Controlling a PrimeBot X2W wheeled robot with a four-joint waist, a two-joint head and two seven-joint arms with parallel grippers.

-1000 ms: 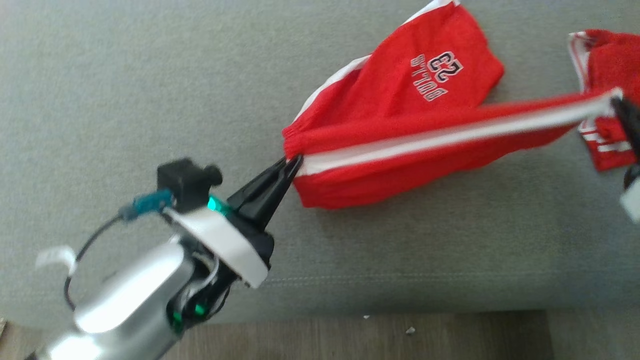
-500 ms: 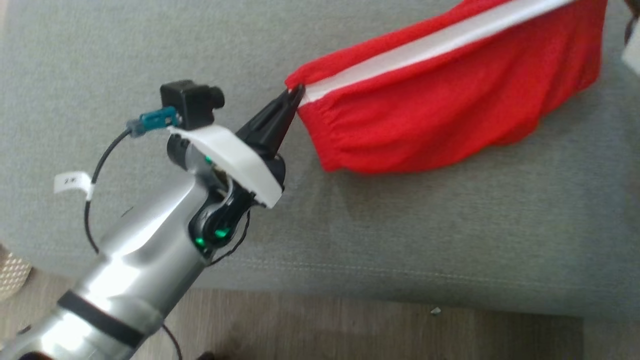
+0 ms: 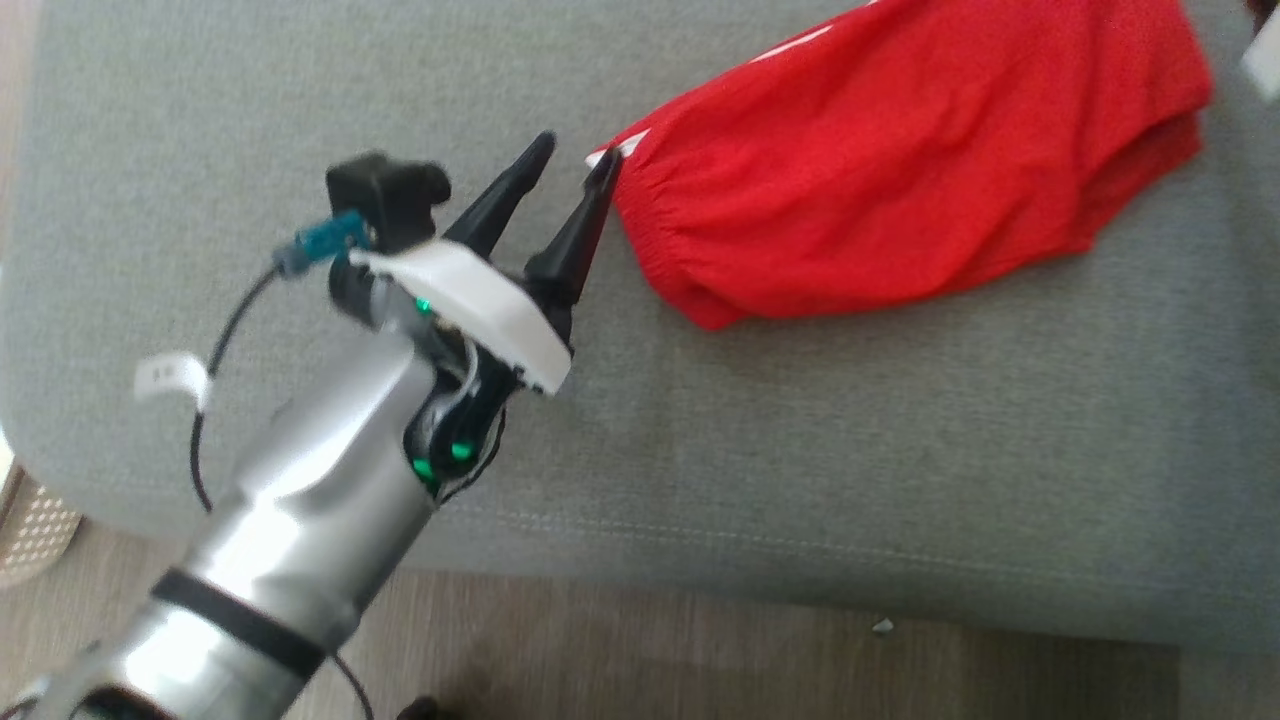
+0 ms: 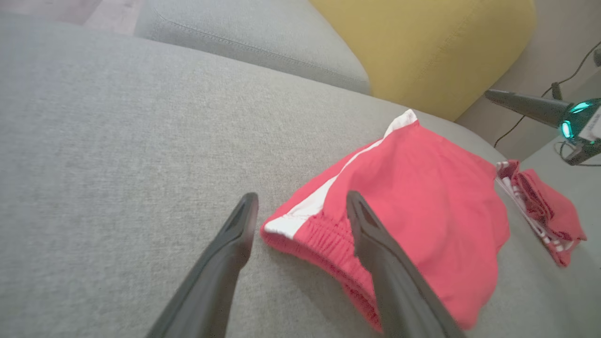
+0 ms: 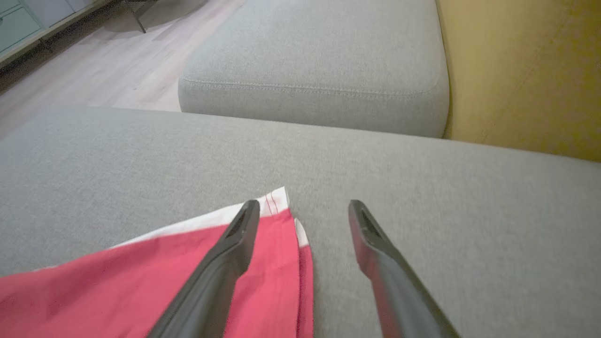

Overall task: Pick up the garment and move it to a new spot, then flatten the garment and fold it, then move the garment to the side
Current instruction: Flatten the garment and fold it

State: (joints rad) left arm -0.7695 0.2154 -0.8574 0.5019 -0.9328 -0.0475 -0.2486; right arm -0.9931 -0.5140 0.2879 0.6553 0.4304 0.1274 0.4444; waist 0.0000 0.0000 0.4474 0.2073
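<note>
The red garment [image 3: 900, 160] lies doubled over on the grey sofa cushion [image 3: 800, 450]. Its waistband corner sits loose between the open jaws of the left gripper [image 3: 576, 150], and its hem corner is at the right gripper [image 5: 304, 206], equally open. Both should lift straight clear so no finger snags the fold.

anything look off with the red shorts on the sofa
The folded red shorts lie with their layers misaligned: the lower hem corner peeks past the upper one beside the right gripper. Nothing else stands out.
</note>
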